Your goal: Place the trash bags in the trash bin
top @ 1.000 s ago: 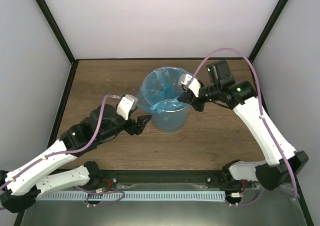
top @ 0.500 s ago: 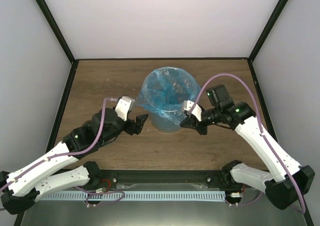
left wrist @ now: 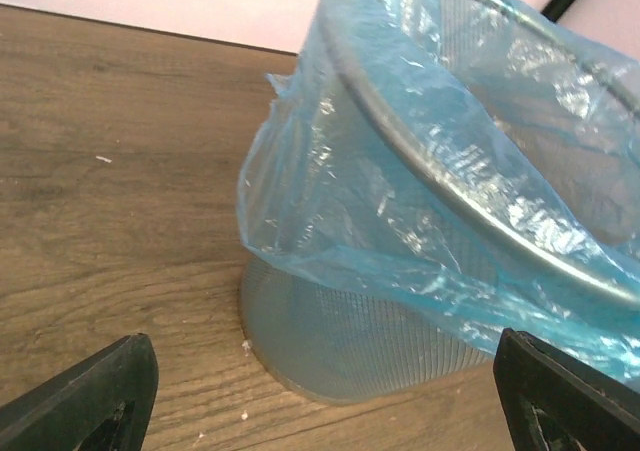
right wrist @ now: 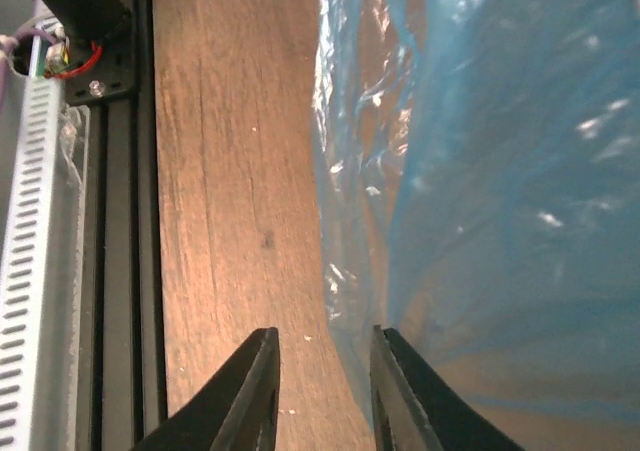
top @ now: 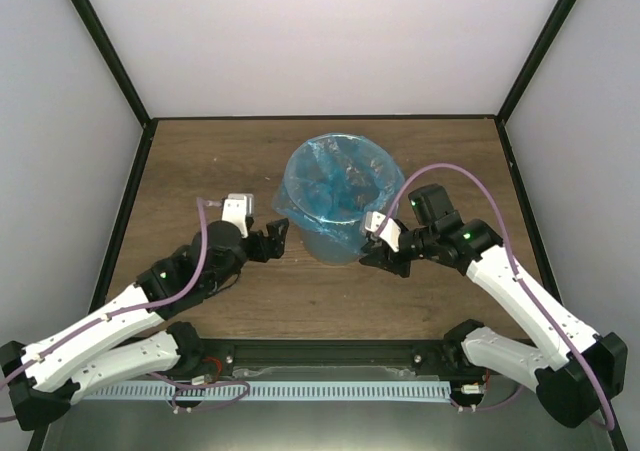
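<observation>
The trash bin (top: 335,249) stands upright mid-table, a grey mesh basket (left wrist: 350,341). A light-blue trash bag (top: 330,183) lines it, its film folded out over the rim and hanging partway down the outside (left wrist: 400,171). My left gripper (top: 275,237) is open just left of the bin, its two fingertips (left wrist: 90,396) far apart with only wood and the bin's base beyond them. My right gripper (top: 372,257) sits low at the bin's front right. Its jaws are open a narrow gap (right wrist: 322,391) with bare wood between them, and the bag's loose edge (right wrist: 360,271) hangs beside the right finger.
A wooden table (top: 200,161) is enclosed by pale walls and black corner posts. A black frame rail (top: 330,356) and a white slotted cable duct (right wrist: 30,271) run along the near edge.
My right gripper came down from the bin's rim to the front right, drawing the bag's edge over the rim, then parted its jaws. My left gripper drew back left and opened wider.
</observation>
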